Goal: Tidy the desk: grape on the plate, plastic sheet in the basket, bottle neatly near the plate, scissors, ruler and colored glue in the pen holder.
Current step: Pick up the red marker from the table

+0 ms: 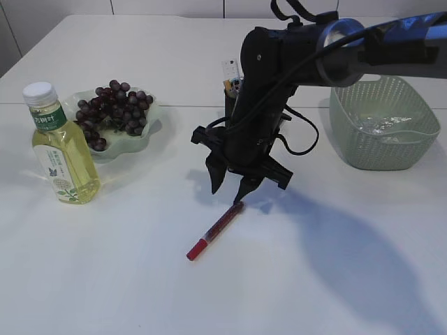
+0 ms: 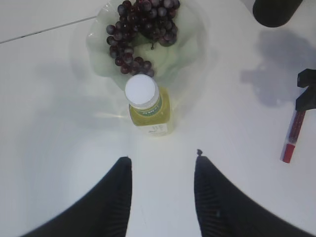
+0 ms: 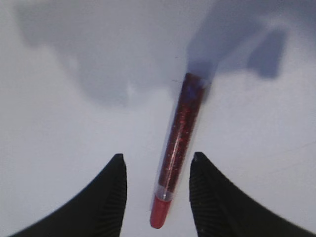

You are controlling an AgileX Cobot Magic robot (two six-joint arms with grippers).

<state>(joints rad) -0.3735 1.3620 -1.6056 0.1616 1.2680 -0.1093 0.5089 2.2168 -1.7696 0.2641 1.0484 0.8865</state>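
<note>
The colored glue (image 1: 215, 230), a red glitter tube with a red cap, lies on the white table. My right gripper (image 1: 229, 190) hangs open just above its far end. In the right wrist view the glue (image 3: 180, 133) lies between the open fingers of the right gripper (image 3: 158, 157), touching neither. My left gripper (image 2: 163, 158) is open and empty, above the bottle (image 2: 147, 103). The bottle (image 1: 59, 146) stands beside the plate (image 1: 150, 112), which holds the grape bunch (image 1: 112, 112). The plastic sheet (image 1: 380, 125) lies in the basket (image 1: 384, 150). The pen holder (image 1: 230, 94) is mostly hidden behind the arm, with the ruler (image 1: 229, 70) sticking up. The scissors are hidden.
The right arm (image 1: 335, 49) reaches in from the upper right and casts a wide shadow over the table's right half. The pen holder (image 2: 274, 10) shows dark at the top right of the left wrist view. White table surface spreads in front of the glue.
</note>
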